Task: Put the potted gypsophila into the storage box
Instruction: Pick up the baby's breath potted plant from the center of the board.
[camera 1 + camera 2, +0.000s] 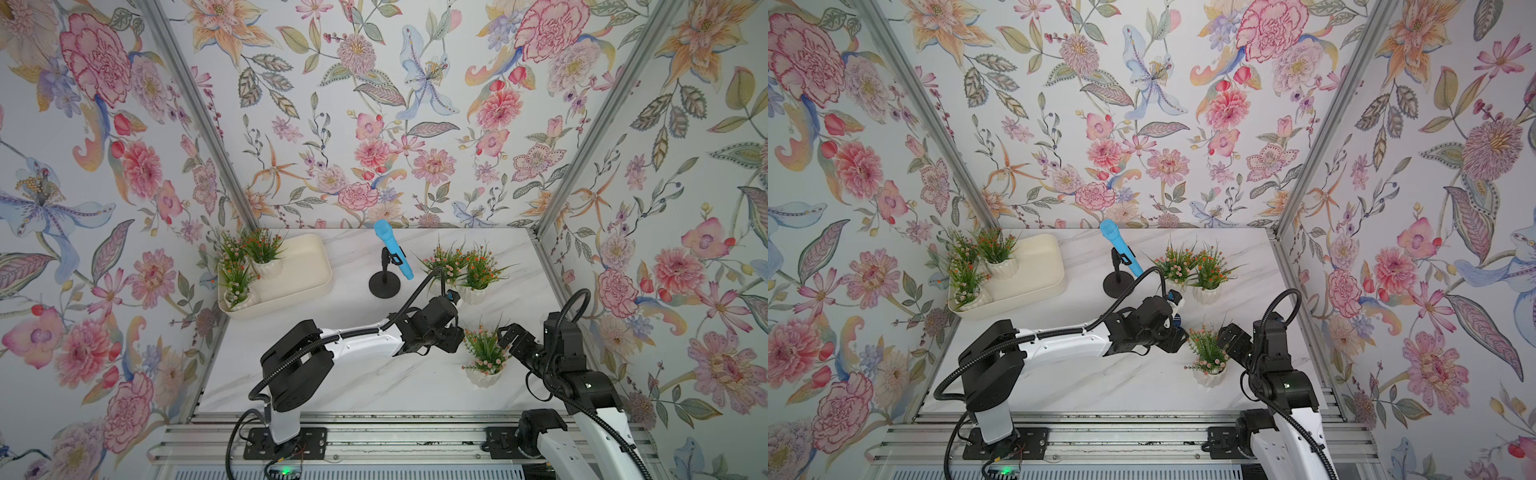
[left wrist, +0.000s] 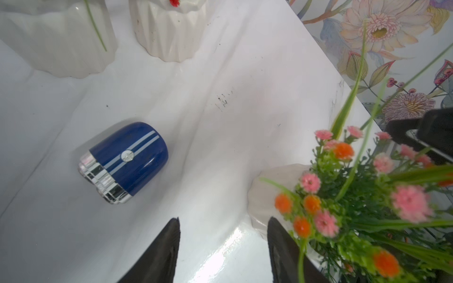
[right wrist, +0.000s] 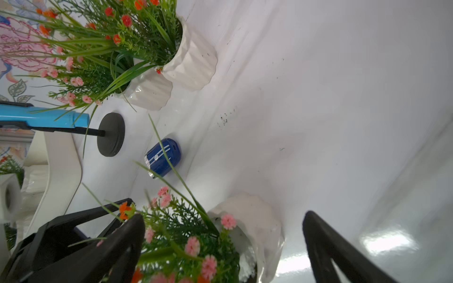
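1. One potted gypsophila [image 1: 483, 376] stands upright on the surface [image 1: 374, 386] at front right, well apart from the storage box [image 1: 305, 266], which holds three pots.
2. The right fingers [image 3: 326, 242] are spread wide, empty, flanking its pot.
3. The left fingers [image 2: 166, 247] are apart, empty, just beside it.
4. Judgement: the right arm is better placed.

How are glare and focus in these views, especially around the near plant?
Left wrist view: the near plant is soft and blurred; a glare patch sits on the table. Right wrist view: similar table glare, plant's flowers soft, blue cylinder sharp. In both top views: even light, sharp.
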Tool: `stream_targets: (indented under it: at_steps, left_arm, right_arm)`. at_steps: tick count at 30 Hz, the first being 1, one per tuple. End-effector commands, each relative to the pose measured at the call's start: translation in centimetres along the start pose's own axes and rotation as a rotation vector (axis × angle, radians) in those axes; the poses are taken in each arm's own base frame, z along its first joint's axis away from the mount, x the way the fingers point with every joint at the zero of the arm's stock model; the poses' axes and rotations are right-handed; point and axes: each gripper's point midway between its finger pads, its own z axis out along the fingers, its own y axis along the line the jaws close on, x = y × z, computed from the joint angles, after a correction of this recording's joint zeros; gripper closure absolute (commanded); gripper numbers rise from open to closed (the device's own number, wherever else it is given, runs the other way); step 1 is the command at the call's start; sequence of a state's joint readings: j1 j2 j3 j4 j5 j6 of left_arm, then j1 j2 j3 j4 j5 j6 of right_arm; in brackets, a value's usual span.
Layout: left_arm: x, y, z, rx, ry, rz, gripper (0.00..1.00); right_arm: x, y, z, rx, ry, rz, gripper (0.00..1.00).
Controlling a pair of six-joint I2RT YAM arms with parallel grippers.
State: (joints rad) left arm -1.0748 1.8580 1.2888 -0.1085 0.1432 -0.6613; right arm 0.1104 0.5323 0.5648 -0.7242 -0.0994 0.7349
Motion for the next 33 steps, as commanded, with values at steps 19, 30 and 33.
stream_targets:
  at_steps: [19,30,33]
  left_arm:
    - [3.4,-4.0,1.8,0.117,0.172,0.059,0.42]
    - [3.3,-4.4,2.4,0.121,0.161,-0.003,0.42]
    - [3.3,-3.6,2.2,0.078,0.157,-0.017,0.42]
  right_arm:
    - [4.2,-0.2,1.5,-0.245,0.009,0.209,0.0]
    - [4.4,1.4,2.6,-0.375,0.02,0.283,0.0]
    - [4.5,1.9,2.6,-0.414,0.02,0.303,0.0]
